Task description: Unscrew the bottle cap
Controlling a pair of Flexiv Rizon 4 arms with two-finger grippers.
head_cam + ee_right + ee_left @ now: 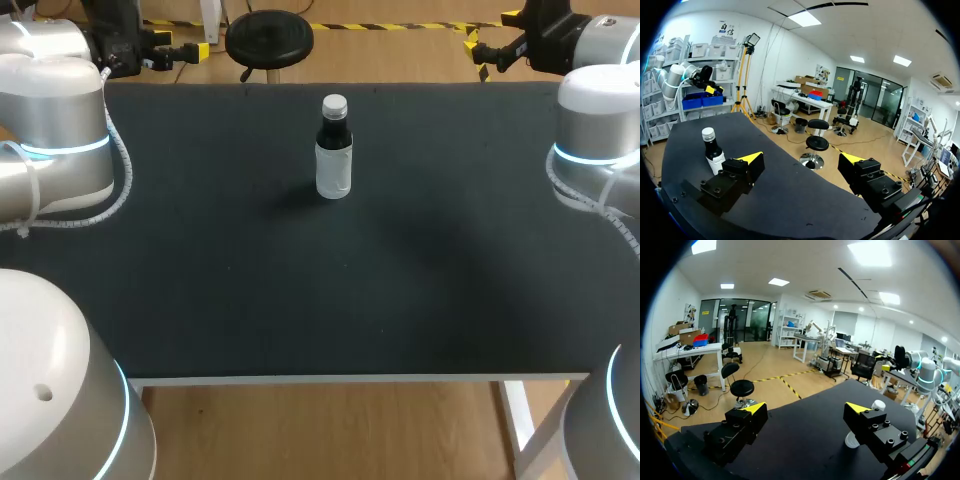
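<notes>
Head view: I see the bottle upright, cap up, midway between my left claw and right claw, both spread, empty, neither nearer.

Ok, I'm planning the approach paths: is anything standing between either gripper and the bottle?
Nothing visible does. The bottle stands alone and upright, cap on; only bare black table lies between it and the open left gripper and open right gripper.
</notes>
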